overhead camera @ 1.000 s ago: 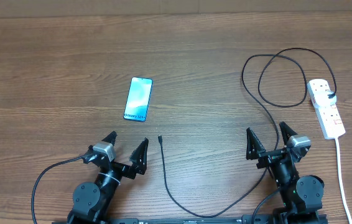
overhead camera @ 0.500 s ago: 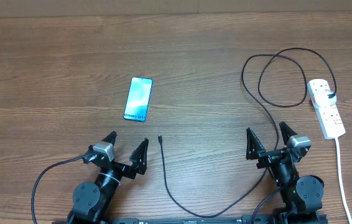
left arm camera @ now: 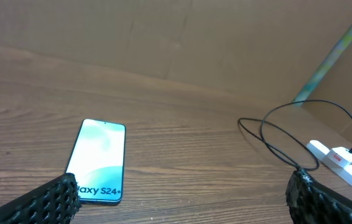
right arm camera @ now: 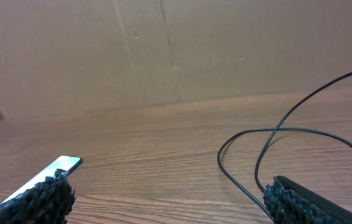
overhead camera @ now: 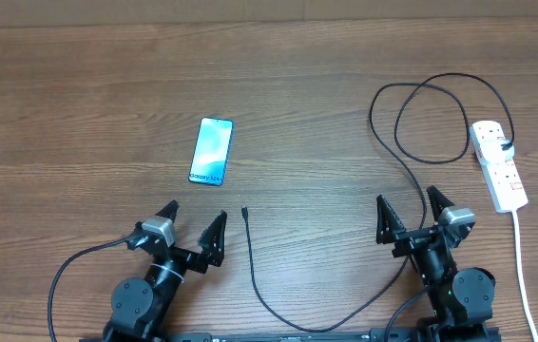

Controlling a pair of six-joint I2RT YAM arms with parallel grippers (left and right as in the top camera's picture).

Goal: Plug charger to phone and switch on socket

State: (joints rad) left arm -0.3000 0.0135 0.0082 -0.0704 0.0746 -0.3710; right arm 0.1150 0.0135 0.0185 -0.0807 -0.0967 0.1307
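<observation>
Both claws are hanging spread wide and holding nothing: the left gripper (overhead camera: 197, 211) near the phone (overhead camera: 212, 151), which is lying face up on the wooden table (overhead camera: 79, 95), and the right gripper (overhead camera: 407, 196) beside the socket (overhead camera: 498, 164). The charger (overhead camera: 255, 275) is lying with its tip just right of the left gripper, curving past the right arm and looping up to the socket, whose white cord (overhead camera: 521, 266) is trailing toward the front edge.

Teal-screened phone (overhead camera: 211, 151) flat mid-table, black charger (overhead camera: 246, 215) looping (tip near phone) from white socket (overhead camera: 498, 164)
</observation>
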